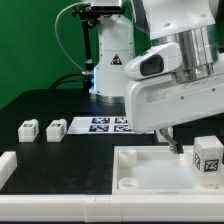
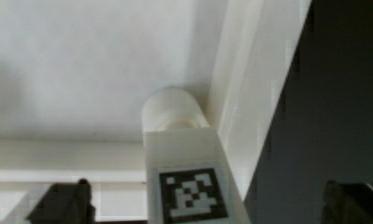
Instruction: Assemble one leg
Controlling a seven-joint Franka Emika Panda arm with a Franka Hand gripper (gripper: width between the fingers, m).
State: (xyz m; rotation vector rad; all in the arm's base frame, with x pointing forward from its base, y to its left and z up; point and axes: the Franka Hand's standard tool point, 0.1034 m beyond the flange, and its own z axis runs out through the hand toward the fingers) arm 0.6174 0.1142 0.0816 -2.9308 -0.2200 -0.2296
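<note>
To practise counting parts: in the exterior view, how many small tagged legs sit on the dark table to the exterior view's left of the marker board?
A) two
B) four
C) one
A: one leg and a second leg sit there side by side, with the marker board next to them.

You have bare worktop (image 1: 75,150) between the loose leg (image 1: 53,128) near the exterior view's left edge and the tray (image 1: 150,172) at that view's near right corner. There the tray's walls crowd the upright leg (image 2: 188,185); the marker board (image 1: 105,124) lies mid-worktop.
</note>
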